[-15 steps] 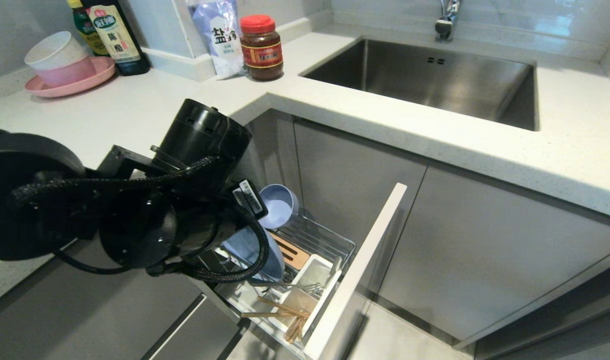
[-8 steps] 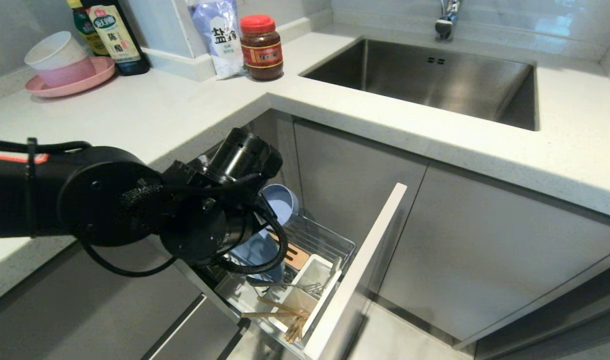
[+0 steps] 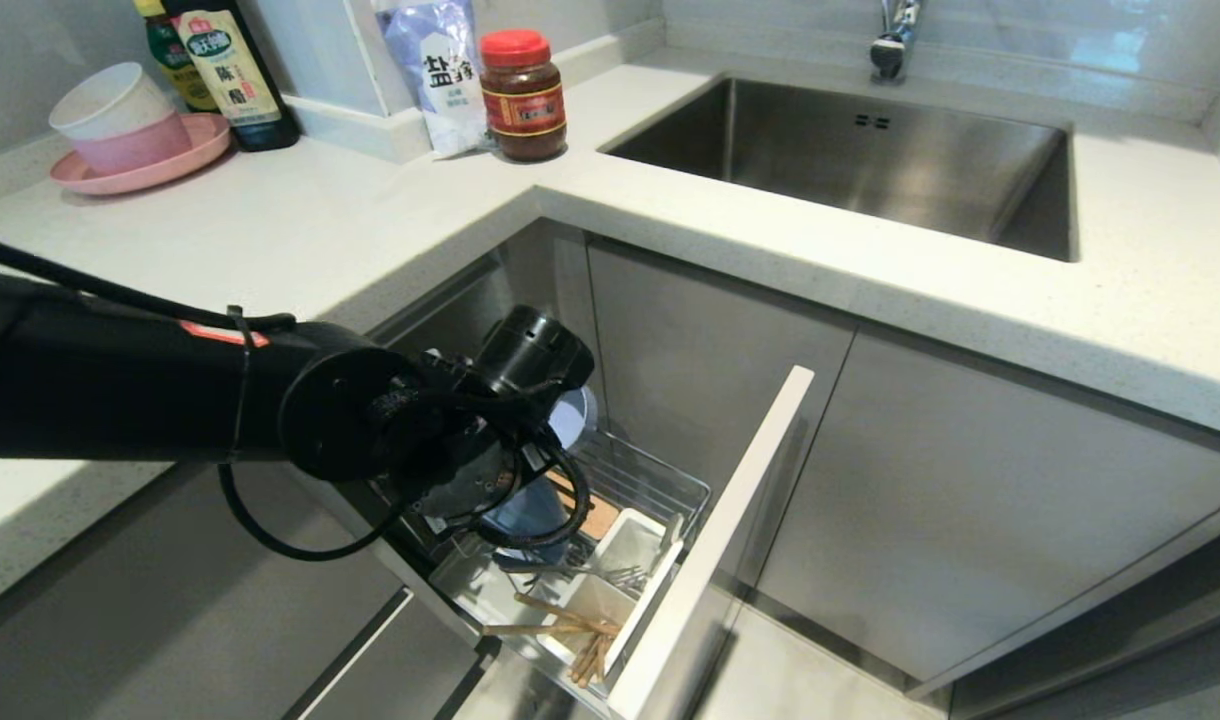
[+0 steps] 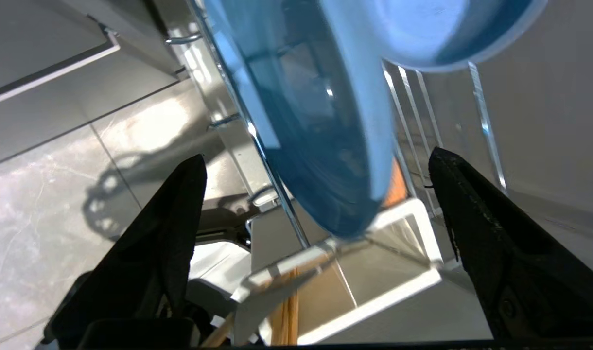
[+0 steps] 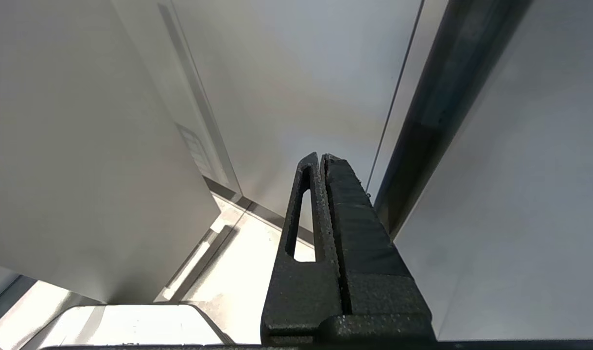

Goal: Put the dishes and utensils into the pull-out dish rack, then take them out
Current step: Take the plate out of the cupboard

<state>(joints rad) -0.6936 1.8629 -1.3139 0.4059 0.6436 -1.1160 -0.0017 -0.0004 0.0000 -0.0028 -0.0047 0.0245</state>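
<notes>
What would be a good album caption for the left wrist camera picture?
Left gripper, fingers spread wide, straddling the upright pale blue plate in the pull-out dish rack.

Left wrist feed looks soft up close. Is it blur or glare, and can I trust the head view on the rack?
Left wrist view: the plate and bowl are smeared by blur; glare lies on the floor beyond. Head view: sharp, but the left arm hides much of the rack.
</notes>
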